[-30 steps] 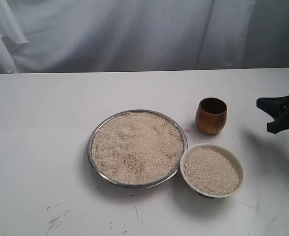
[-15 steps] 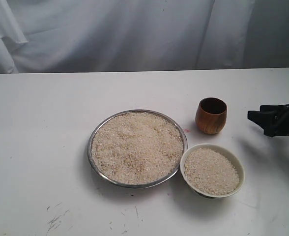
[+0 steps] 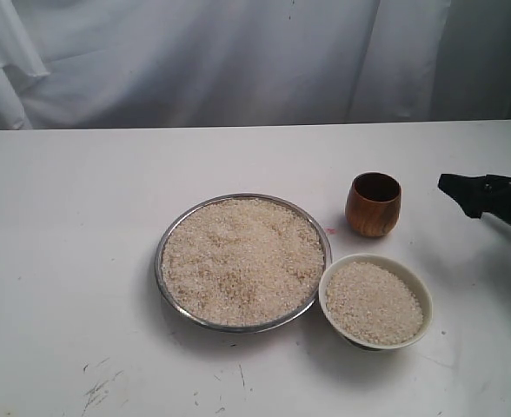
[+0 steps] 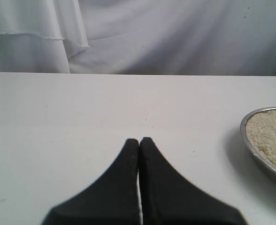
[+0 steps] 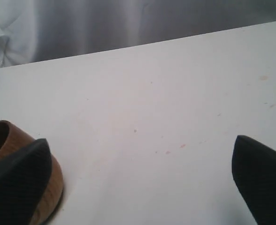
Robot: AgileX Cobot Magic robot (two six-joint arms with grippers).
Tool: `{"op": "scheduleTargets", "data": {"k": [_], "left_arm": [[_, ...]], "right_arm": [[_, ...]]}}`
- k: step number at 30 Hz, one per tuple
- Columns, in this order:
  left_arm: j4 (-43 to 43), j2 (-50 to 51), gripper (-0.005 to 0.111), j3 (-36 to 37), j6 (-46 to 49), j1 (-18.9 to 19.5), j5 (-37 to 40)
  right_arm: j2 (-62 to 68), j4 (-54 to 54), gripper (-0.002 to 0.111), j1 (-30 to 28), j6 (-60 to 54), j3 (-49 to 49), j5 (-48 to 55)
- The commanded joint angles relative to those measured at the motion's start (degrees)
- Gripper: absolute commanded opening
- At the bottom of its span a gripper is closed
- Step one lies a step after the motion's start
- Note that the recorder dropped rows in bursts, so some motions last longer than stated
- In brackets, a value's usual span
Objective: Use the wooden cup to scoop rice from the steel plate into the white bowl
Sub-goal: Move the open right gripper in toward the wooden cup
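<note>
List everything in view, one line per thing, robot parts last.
table: one, white, scuffed at the near edge, under everything.
cloth backdrop: one, white, hanging behind the table.
steel plate: one, silver, middle of the table.
white bowl: one, cream-white, beside the plate's right near edge.
rice: two masses, off-white, one filling the plate, one in the bowl.
wooden cup: one, reddish-brown, upright behind the bowl.
right gripper: one, black, right of the cup, jaws wide open, empty.
left gripper: one, black, over bare table beside the plate, jaws shut.
</note>
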Motion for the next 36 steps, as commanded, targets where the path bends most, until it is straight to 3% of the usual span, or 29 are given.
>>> {"op": "scheduleTargets", "data": {"k": [1,5,11,18,24,36], "left_arm": [[-0.04,-0.29,0.0,0.26,-0.18,-0.09,-0.36],[-0.04,-0.29,0.0,0.26,-0.18,-0.09,-0.36],[-0.04,-0.29,0.0,0.26,-0.18,-0.09,-0.36],[-0.04,-0.29,0.0,0.26,-0.18,-0.09,-0.36],[-0.04,-0.29,0.0,0.26,-0.18,-0.09,-0.36],[-0.04,-0.29,0.0,0.26,-0.18,-0.09,-0.36]], "right_arm": [[-0.14,-2.43,0.095,0.58,-6.57,-0.06,-0.95],[-0.14,-11.29,0.095,1.5,-15.45,-1.01,-1.06],[-0.14,-12.06,0.095,2.31,-22.29,-1.35,-1.92],[1.64,-10.12,0.095,2.79,-23.58,-1.35,-2.15],[6.6,-10.36,0.095,3.09,-27.44,-2.51,-10.31],[11.03,-11.12,0.095,4.49,-27.88,-4.47,-10.75]]}}
